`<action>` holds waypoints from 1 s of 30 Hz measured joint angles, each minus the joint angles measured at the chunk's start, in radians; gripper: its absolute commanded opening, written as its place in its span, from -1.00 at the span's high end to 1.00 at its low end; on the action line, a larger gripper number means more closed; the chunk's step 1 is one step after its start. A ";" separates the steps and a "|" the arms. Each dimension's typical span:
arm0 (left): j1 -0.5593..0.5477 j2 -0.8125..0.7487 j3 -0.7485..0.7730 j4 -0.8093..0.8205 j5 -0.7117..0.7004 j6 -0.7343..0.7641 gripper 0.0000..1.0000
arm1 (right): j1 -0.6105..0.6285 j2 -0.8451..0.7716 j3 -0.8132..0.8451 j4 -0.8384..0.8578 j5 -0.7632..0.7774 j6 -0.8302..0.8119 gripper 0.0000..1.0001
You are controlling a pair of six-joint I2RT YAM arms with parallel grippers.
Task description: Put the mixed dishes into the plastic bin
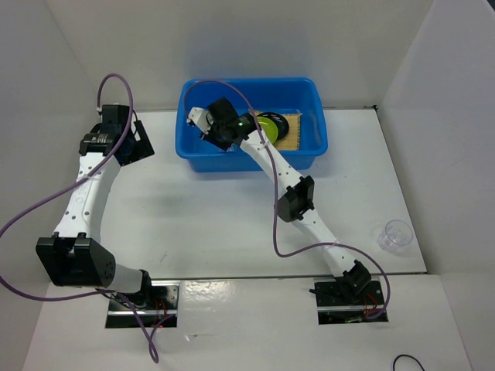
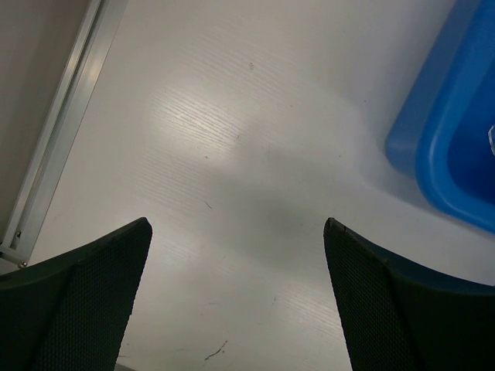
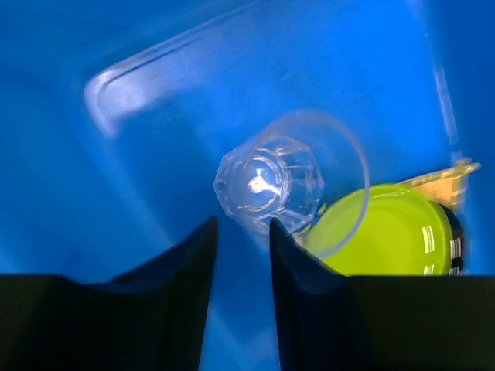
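Note:
The blue plastic bin (image 1: 255, 161) stands at the back centre of the table. My right gripper (image 1: 207, 131) hangs inside its left half. In the right wrist view the right gripper (image 3: 242, 226) is open by a narrow gap, with only blue floor between the fingers. A clear cup (image 3: 290, 182) stands upright just beyond the fingertips, against the lime-green plate (image 3: 387, 232). That plate (image 1: 269, 127) rests on the black plate (image 3: 458, 241), on the tan mat (image 1: 292, 128). A second clear cup (image 1: 396, 236) stands on the table at the right. My left gripper (image 2: 236, 228) is wide open over bare table, left of the bin (image 2: 456, 139).
White walls close in the table on the left, back and right. A metal rail (image 2: 66, 124) runs along the left edge in the left wrist view. The right arm (image 1: 298, 197) stretches diagonally from its base across to the bin.

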 measured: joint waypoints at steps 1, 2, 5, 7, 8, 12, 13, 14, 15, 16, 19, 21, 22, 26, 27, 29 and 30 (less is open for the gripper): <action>0.000 0.000 -0.002 0.000 0.000 0.000 -0.96 | 0.000 0.000 0.001 0.000 -0.001 -0.001 -0.01; 0.002 0.001 -0.003 0.002 -0.001 0.000 -0.96 | 0.000 0.000 0.003 0.009 0.002 -0.013 -0.19; 0.008 0.001 -0.018 0.019 -0.002 0.000 -0.96 | -0.005 -0.006 0.011 0.026 0.005 -0.017 -0.53; 0.015 0.001 -0.035 0.032 -0.003 -0.001 -0.96 | -0.006 -0.019 0.011 0.011 0.008 -0.009 -0.85; 0.018 0.001 -0.044 0.033 -0.004 -0.002 -0.96 | -0.005 -0.029 0.011 0.003 0.013 0.002 -0.96; 0.022 0.000 -0.084 0.053 -0.006 -0.002 -0.96 | -0.003 -0.132 0.009 -0.070 0.049 0.060 -0.96; 0.021 0.000 -0.092 0.055 -0.004 -0.002 -0.96 | -0.003 -0.177 0.008 -0.102 0.060 0.074 -0.96; 0.022 -0.003 -0.100 0.061 0.000 -0.002 -0.96 | -0.003 -0.232 0.002 -0.127 0.077 0.090 -0.96; 0.022 -0.006 -0.107 0.068 0.003 -0.002 -0.96 | -0.003 -0.299 -0.014 -0.141 0.098 0.103 -0.96; 0.021 -0.011 -0.113 0.073 0.008 -0.002 -0.96 | -0.003 -0.375 -0.056 -0.143 0.114 0.113 -0.96; 0.021 -0.026 -0.117 0.090 0.039 -0.001 -0.96 | -0.013 -0.673 -0.273 -0.140 0.183 0.137 -0.96; 0.021 -0.036 -0.117 0.101 0.059 -0.001 -0.93 | -0.029 -0.863 -0.428 -0.143 0.238 0.153 -0.96; 0.021 -0.040 -0.117 0.105 0.071 -0.001 -0.93 | -0.043 -0.958 -0.539 -0.117 0.258 0.160 -0.96; 0.021 -0.059 -0.143 0.127 0.118 -0.001 -0.88 | -0.194 -1.245 -0.955 -0.139 0.290 0.171 -0.96; 0.016 -0.065 -0.151 0.128 0.135 -0.001 -0.85 | -0.261 -1.282 -1.027 -0.146 0.267 0.171 -0.96; 0.003 -0.079 -0.169 0.128 0.158 -0.002 -0.82 | -0.440 -1.306 -1.146 -0.154 0.184 0.160 -0.96; -0.008 -0.093 -0.182 0.128 0.172 -0.004 -0.72 | -0.550 -1.306 -1.206 -0.151 0.135 0.148 -0.93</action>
